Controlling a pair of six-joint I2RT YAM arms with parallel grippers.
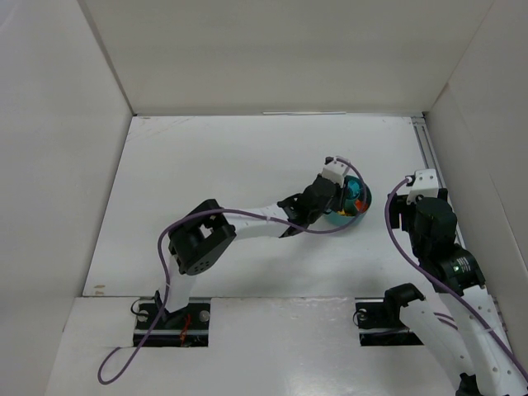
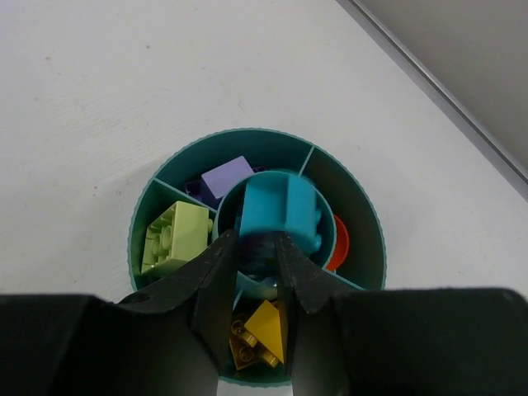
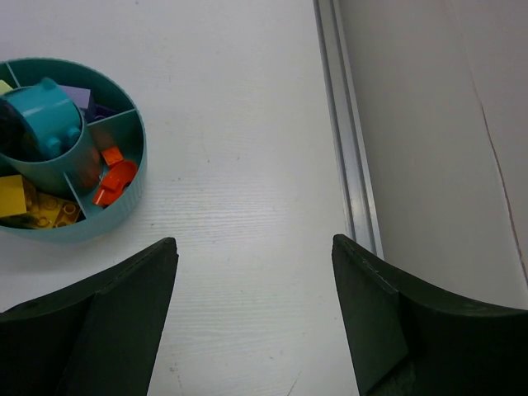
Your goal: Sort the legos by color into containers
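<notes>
Left gripper (image 2: 256, 244) is hovering over the near side of the teal bowl (image 2: 247, 132), fingers drawn close with only a narrow slot showing between them. The cyan brick (image 2: 280, 213) is sitting just ahead of the fingertips in the round centre compartment, and its near end is running into the slot, blurred. Cannot tell whether the fingers are pinching it or standing just clear. In the right wrist view the brick is tilting and poking above the centre rim. Around the gripper: the light green brick (image 2: 175, 235) is lying in the compartment to its left. The lavender brick (image 2: 227, 177) is lying ahead and left, with a dark purple brick (image 2: 194, 190) touching it. The red-orange brick (image 2: 337, 243) is lying to the right, partly hidden by the centre wall. The yellow bricks (image 2: 266, 326) are lying directly under the fingers, between them. Right gripper (image 3: 252, 305) is hanging spread wide over the bare counter (image 3: 231, 124), well apart from the bowl, which is lying ahead and to its left. An aluminium rail (image 3: 346, 165) is running ahead on its right, along the white wall (image 3: 429, 124).
</notes>
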